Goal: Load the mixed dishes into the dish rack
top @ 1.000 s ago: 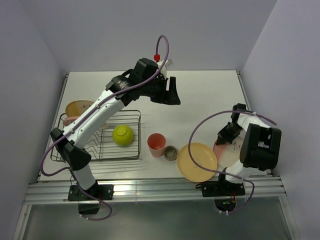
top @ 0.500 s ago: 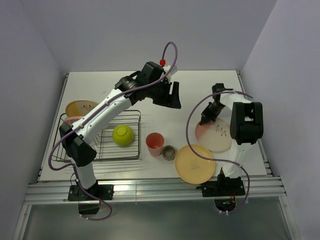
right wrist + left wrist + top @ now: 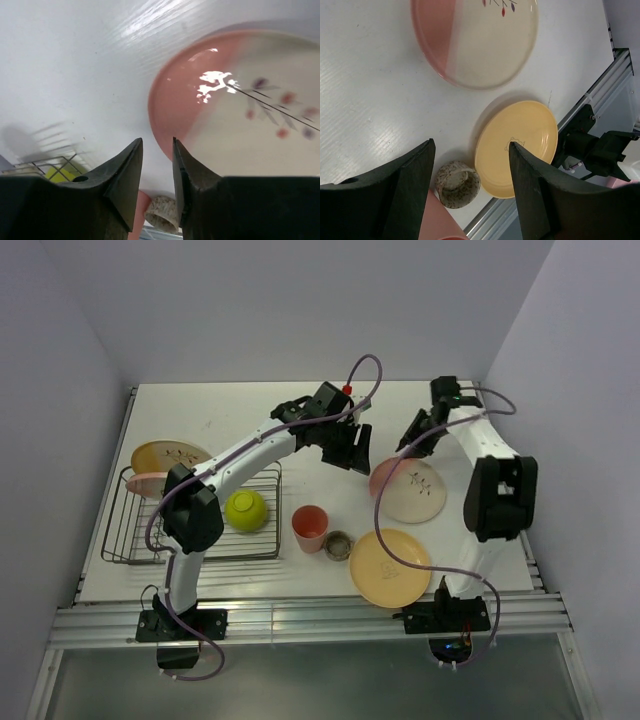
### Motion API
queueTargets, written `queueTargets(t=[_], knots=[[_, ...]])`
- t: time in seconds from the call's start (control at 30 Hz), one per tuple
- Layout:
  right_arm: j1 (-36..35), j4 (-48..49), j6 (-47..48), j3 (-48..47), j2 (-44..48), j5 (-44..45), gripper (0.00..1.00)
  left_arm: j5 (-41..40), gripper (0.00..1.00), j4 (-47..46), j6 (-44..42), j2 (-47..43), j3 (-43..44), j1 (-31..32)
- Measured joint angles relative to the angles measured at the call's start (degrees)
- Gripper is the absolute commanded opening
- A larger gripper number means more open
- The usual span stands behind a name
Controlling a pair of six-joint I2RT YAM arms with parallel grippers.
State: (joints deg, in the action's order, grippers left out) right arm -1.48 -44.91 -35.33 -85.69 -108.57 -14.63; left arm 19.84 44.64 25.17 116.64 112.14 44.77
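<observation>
R gripper (image 3: 157, 145) hung low over the table (image 3: 230, 410), jaws a little apart w/ nothing btwn them, just short of the plate (image 3: 235, 110), cream w/ one pink side. L gripper (image 3: 471, 150), jaws wide & empty, hovered near the same plate. It lay flat mid-table, well apart from the rack (image 3: 190, 558) at left, where a bowl (image 3: 246, 510) sat. Plate looked stiff, glossy, prob. slippery & breakable. Lying flat, only its raised rim offers a hold, so best pinch the pink rim, tip it up, carry w/ care
</observation>
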Motion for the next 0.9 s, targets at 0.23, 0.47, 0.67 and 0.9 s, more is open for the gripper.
queueTargets(t=[0.23, 0.47, 0.67, 0.9], knots=[[11.89, -2.21, 2.16, 14.73, 21.42, 6.6, 0.57, 0.9, 0.66, -2.69, -0.02, 0.52, 0.11, -0.07], [12.0, -5.31, 2.86, 29.77, 27.1, 8.83, 0.57, 2.19, 0.65, -3.87, -0.48, 0.52, 0.39, -0.07], [12.0, -2.71, 2.56, 33.09, 25.97, 9.01, 0.54, 3.48, 0.64, -4.7, -0.92, 0.33, 0.13, -0.07], [12.0, 3.43, 1.2, 38.32, 21.73, 8.02, 0.43, 3.76, 0.63, -4.66, -2.03, -2.05, -1.36, -0.07]])
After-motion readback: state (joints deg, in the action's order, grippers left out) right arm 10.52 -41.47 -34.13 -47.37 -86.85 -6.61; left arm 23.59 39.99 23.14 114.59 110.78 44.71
